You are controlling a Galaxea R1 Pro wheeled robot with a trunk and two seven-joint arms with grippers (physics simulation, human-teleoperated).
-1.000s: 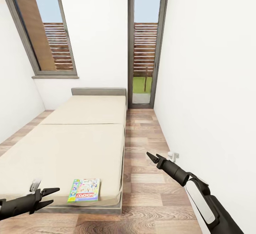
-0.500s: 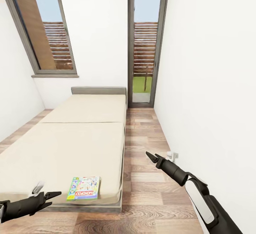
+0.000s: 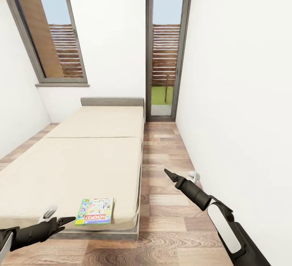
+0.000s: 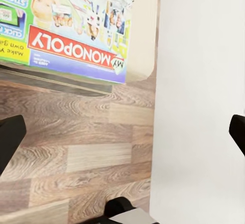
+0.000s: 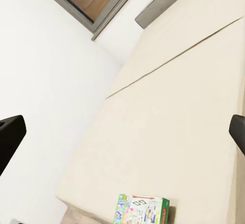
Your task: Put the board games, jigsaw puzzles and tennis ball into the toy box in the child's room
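Okay, your target here is the flat green-edged cardboard board game box with the red Monopoly banner (image 3: pixel 95 211), lying flat on the plain beige mattress of the low grey-framed bed (image 3: pixel 73 164), right at the foot-end edge nearest you and close to the corner by the wood-plank floor (image 3: pixel 166 217). The left wrist view shows its short printed edge (image 4: pixel 76 27) just at the mattress lip. Left tool (image 3: pixel 65 220) hovers just beside that edge, low over the floor, holding nothing; the head view shows its tips close together but the wrist view shows them far apart, so treat it as released. Right tool (image 3: pixel 167 173) hangs well apart over the floor, empty; its wrist view has the tips wide apart, though the head view reads as a near-closed point. Expect the box to be light, stiff and fairly slick on its printed faces. Take it across the thin edge at the near short side, pinching top and bottom; the soft mattress should give a little under the lower finger.
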